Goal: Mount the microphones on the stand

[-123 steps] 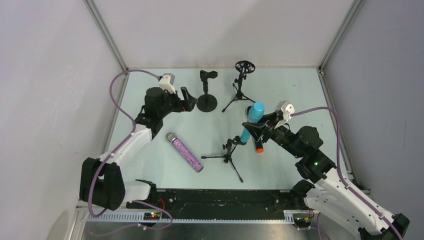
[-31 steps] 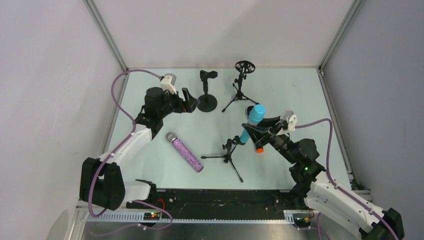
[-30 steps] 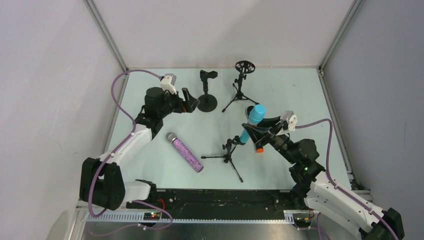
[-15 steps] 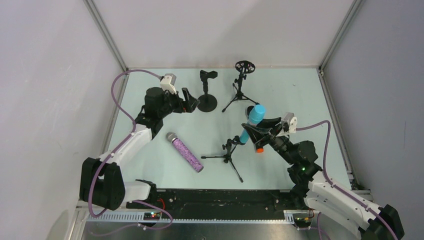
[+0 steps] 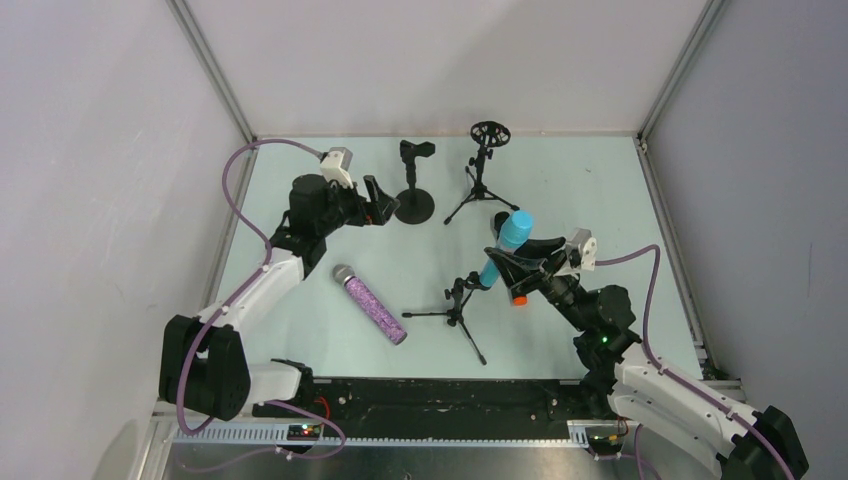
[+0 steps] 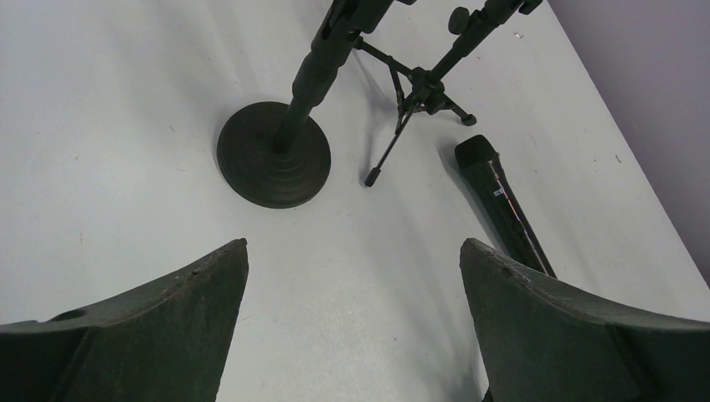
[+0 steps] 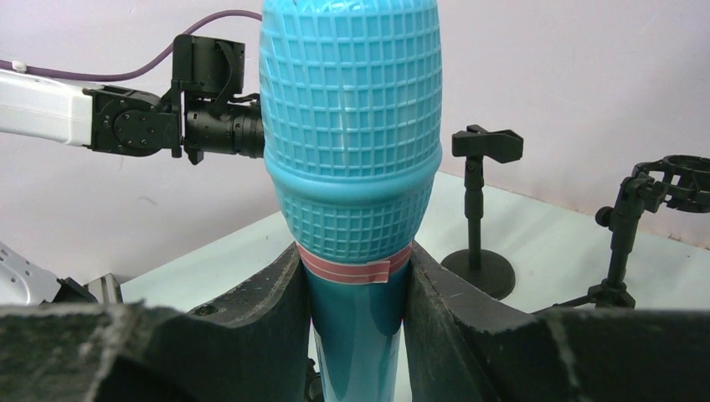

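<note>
My right gripper is closed partway round the turquoise microphone, gripping just below its head. The mic's long axis stands steep, head up and far, tail down to the left. There the near tripod stand holds its clip just beside that tail. My left gripper gapes wide and empty, far left.

1. The turquoise microphone is cropped at its crown by the top edge of my right wrist view, and its handle drops out of sight between my right fingers.
2. The black microphone runs behind one of my left fingers, tail unseen.
3. The round-based stand and the tripod stand are cut off up top.
</note>
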Available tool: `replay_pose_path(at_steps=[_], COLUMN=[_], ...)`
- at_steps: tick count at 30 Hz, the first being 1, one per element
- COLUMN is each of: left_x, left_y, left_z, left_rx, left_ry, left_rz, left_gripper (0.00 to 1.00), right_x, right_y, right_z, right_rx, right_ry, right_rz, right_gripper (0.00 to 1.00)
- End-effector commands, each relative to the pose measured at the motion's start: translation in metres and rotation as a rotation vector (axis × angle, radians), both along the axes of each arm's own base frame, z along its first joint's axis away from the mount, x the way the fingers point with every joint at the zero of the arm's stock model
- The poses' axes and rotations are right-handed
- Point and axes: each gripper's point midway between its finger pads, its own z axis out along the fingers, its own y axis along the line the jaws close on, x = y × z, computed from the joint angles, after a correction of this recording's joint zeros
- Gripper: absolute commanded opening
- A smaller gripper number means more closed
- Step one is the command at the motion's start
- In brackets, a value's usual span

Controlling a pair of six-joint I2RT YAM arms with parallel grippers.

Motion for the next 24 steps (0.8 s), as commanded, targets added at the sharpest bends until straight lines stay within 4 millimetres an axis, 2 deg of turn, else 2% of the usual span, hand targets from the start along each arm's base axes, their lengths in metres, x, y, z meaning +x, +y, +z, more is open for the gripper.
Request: replay_pose_path(at_steps=[1, 6, 8, 13, 19, 20, 22, 24], left_x=[0.009, 0.009, 0.009, 0.009, 0.009, 0.009, 0.009, 0.009], left_y=[-0.001, 0.0, 0.0, 0.003, 0.004, 0.004, 0.004, 0.004], left_z=[0.029, 0.029, 0.029, 0.03, 0.032, 0.032, 0.031, 0.033], left_rx=[-0.028, -0.025, -0.025, -0.018, -0.013, -0.013, -0.013, -0.016], left_ry=[-0.077, -0.077, -0.079, -0.085, -0.093, -0.093, -0.092, -0.094], left_rz=[0.004, 0.01, 0.013, 0.027, 0.034, 0.033, 0.032, 0.028], left_gripper=[1.0, 1.0, 1.0, 1.0, 1.0, 1.0, 1.0, 1.0], right_x=[-0.022, -0.023, -0.023, -0.023, -0.023, -0.023, -0.023, -0.024], right_y=[0.007, 0.009, 0.01, 0.011, 0.01, 0.009, 0.007, 0.005], right_z=[-0.164, -0.149, -0.145, -0.13, -0.096, -0.091, -0.085, -0.083], right_rx=[-0.373, -0.355, -0.356, -0.361, -0.301, -0.284, -0.265, -0.258], right_ry=[0.418, 0.368, 0.349, 0.305, 0.233, 0.225, 0.216, 0.212], right_rz=[0.103, 0.118, 0.124, 0.133, 0.122, 0.116, 0.104, 0.098], right_gripper=[0.08, 0.17, 0.25, 0.55, 0.76, 0.87, 0.98, 0.99])
